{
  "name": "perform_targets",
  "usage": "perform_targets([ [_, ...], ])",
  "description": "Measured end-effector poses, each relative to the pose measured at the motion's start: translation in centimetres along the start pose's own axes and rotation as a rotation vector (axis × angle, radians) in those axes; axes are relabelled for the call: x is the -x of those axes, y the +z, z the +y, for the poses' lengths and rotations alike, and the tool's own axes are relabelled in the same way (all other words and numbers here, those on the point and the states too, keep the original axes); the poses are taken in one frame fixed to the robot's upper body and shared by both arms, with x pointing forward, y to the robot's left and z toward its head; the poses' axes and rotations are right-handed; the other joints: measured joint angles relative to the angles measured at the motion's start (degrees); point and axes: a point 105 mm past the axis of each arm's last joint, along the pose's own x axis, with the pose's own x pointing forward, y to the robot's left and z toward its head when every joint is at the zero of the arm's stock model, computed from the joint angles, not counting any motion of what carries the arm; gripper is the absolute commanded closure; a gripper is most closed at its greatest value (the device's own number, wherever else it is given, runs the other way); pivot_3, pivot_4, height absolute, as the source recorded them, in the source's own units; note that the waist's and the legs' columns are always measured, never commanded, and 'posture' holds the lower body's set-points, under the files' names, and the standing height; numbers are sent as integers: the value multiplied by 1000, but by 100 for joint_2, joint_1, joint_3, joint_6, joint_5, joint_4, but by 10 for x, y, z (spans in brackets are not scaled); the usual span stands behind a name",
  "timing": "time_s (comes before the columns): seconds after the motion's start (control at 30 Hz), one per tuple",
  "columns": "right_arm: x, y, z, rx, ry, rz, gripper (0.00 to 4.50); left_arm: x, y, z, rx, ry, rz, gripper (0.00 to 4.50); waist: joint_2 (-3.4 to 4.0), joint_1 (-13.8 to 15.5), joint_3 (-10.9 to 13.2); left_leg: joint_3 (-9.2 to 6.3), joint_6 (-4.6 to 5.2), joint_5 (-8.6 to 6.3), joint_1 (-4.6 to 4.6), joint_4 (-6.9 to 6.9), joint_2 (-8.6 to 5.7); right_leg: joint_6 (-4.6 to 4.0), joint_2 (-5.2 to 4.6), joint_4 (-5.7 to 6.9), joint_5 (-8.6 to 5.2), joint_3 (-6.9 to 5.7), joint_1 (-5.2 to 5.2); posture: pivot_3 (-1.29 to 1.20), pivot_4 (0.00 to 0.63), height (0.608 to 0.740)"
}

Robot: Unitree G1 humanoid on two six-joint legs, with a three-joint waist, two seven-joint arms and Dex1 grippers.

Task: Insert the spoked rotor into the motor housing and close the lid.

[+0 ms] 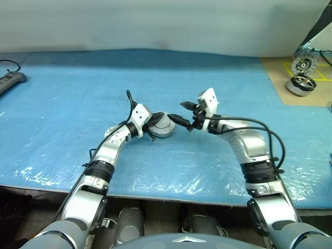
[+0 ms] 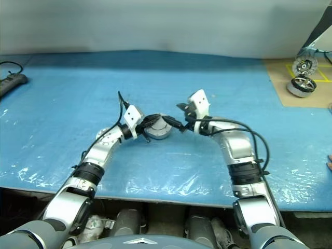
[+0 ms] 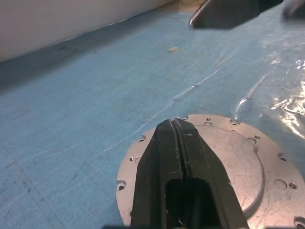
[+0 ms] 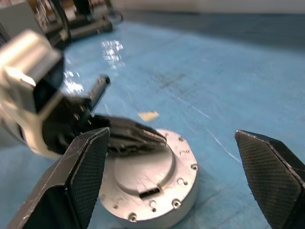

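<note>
The motor housing (image 4: 187, 194) stands on the blue mat at the centre, a short silver cylinder. The lid (image 3: 238, 162) lies on top of it, smooth face up, with small holes round its rim. My left gripper (image 3: 175, 125) is shut, its two black fingers pressed together and lying over the lid's top from the left; it also shows as the left gripper (image 4: 152, 136). My right gripper (image 1: 182, 113) is open and hangs just right of the housing and above it, holding nothing. Its fingertips (image 4: 86, 171) spread wide. The spoked rotor is hidden.
A brown board (image 1: 275, 72) lies at the far right with a like motor (image 1: 302, 84) and a spoked wheel (image 1: 304, 65) on it. A black power strip (image 1: 10, 80) sits at the far left. The blue mat (image 1: 78, 104) ends at the table's near edge.
</note>
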Motion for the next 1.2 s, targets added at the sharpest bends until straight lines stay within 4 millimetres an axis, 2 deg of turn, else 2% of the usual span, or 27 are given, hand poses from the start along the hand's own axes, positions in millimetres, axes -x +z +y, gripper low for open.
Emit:
perform_targets([
  [0.07, 7, -7, -4, -123, -14, 9, 36, 1, 0, 1, 0, 3, 2, 4500, 0, 3, 0, 0, -8, -5, 3, 0, 0, -1, 0, -1, -1, 0, 2, 0, 150, 740],
  [0.1, 10, -18, -7, -254, -29, 25, 36, 2, -1, 1, 0, 6, 3, 4500, 0, -3, 0, 0, -9, -4, 5, 1, 0, -1, 0, -1, -1, 0, 3, 0, 150, 740],
  [0.17, 13, -37, -11, -389, -57, 64, 36, 2, -1, 1, 0, 9, 3, 4500, 0, -4, 0, 0, -14, -2, 7, 2, 0, -2, 0, 0, -1, 0, 4, 0, 150, 740],
  [0.27, 18, -75, -14, -625, -111, 120, 36, 3, -1, 1, -1, 13, 0, 4500, 2, 0, 1, 1, -28, 5, 5, 2, 0, -2, 0, -1, -1, 0, 2, 0, 150, 740],
  [0.37, 16, -76, -11, -682, -113, 99, 36, 4, -1, 2, 14, 20, -6, 4500, 5, -13, 1, 2, -30, 5, 10, 2, 3, -2, 0, 1, -1, -1, 4, 0, 150, 740],
  [0.53, 7, -80, -2, -694, -107, 115, 36, 9, -3, 4, 146, 26, -42, 4500, 5, -17, 1, 3, -33, 6, 14, 2, 3, -3, 0, 2, -1, -1, 5, 0, 150, 740],
  [0.8, -16, -83, 8, -733, -80, 145, 36, 25, -10, 20, 119, 72, -13, 4500, 3, -135, 0, 2, -35, 6, 37, -2, 1, -2, -1, -1, -2, 2, 27, 0, 150, 740],
  [1.13, -45, -76, 13, -794, -39, 156, 36, 24, -12, 20, 109, 96, -17, 4500, 3, -137, 1, 3, -39, 6, 41, -6, 2, -3, -1, -1, -2, 3, 30, 0, 150, 740],
  [1.2, -46, -77, 13, -797, -35, 150, 404, 24, -13, 20, 108, 99, -17, 4500, 3, -140, 1, 3, -40, 6, 41, -6, 2, -3, -1, 0, -2, 3, 30, 0, 150, 740],
])
